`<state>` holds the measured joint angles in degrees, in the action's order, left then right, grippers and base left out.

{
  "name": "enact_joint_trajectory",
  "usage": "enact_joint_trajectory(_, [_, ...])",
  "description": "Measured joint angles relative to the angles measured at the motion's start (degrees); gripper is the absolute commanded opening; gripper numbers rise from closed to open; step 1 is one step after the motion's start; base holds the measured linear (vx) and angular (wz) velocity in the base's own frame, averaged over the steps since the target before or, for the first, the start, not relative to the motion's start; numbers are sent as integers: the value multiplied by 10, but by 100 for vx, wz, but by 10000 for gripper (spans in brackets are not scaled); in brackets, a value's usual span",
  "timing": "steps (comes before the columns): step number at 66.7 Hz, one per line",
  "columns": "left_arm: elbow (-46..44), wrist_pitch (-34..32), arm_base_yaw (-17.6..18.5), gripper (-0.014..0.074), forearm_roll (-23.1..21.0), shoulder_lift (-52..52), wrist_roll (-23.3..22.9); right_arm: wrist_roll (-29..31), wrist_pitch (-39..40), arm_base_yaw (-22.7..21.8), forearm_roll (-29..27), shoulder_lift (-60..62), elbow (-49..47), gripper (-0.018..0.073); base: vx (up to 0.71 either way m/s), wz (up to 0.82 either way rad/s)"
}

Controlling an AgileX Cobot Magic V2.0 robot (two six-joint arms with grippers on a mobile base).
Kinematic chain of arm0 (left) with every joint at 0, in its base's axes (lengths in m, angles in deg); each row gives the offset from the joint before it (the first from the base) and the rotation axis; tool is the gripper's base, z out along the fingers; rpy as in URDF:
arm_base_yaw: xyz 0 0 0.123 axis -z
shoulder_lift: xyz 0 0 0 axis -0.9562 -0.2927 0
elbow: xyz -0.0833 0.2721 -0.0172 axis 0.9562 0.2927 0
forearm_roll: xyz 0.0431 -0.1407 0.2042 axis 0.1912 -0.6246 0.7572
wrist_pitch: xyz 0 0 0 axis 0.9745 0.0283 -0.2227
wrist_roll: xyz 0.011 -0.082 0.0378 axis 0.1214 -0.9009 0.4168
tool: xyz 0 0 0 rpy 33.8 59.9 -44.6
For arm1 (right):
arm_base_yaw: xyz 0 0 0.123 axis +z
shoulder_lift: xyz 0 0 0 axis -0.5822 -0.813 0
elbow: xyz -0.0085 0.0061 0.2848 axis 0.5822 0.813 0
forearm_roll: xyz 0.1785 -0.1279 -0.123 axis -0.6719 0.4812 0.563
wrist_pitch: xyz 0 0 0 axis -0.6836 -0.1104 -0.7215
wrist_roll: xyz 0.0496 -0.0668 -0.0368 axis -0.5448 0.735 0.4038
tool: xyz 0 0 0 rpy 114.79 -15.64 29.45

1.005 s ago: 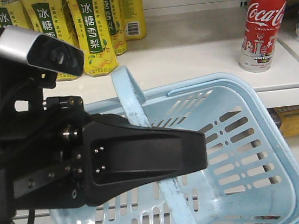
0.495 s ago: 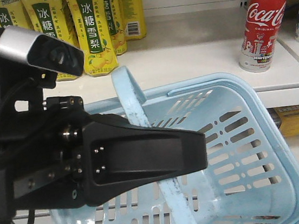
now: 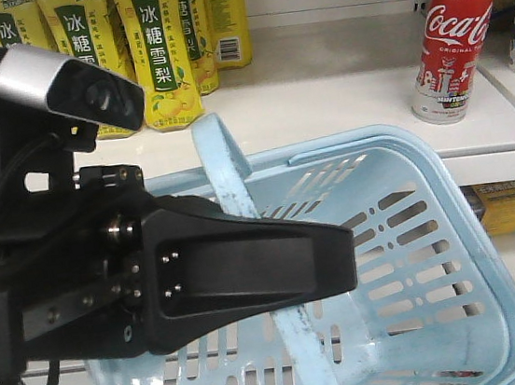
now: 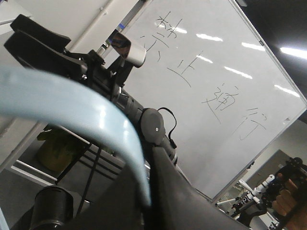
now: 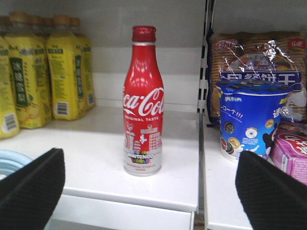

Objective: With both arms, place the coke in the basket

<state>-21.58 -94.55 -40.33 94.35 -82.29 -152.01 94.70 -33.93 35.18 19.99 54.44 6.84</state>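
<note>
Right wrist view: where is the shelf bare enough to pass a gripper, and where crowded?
Bare shelf lies between the yellow drink packs and the coke, and in front of the coke. Right of it, only a narrow strip before the divider; blue cup and snack packets crowd beyond.

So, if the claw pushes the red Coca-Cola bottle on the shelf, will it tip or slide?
Probably tips easily: the Coca-Cola bottle is tall and slim on a small base. Its glossy surface looks smooth, so a grip may slip. The cap is on, so it is likely full and fairly heavy.
</note>
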Motion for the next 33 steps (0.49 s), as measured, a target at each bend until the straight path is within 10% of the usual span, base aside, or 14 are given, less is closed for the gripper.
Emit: enact_joint_trajectory(33, [0,0,0,-6,0,0,0,18,-21,0,-10,-158,-135,621,0,0])
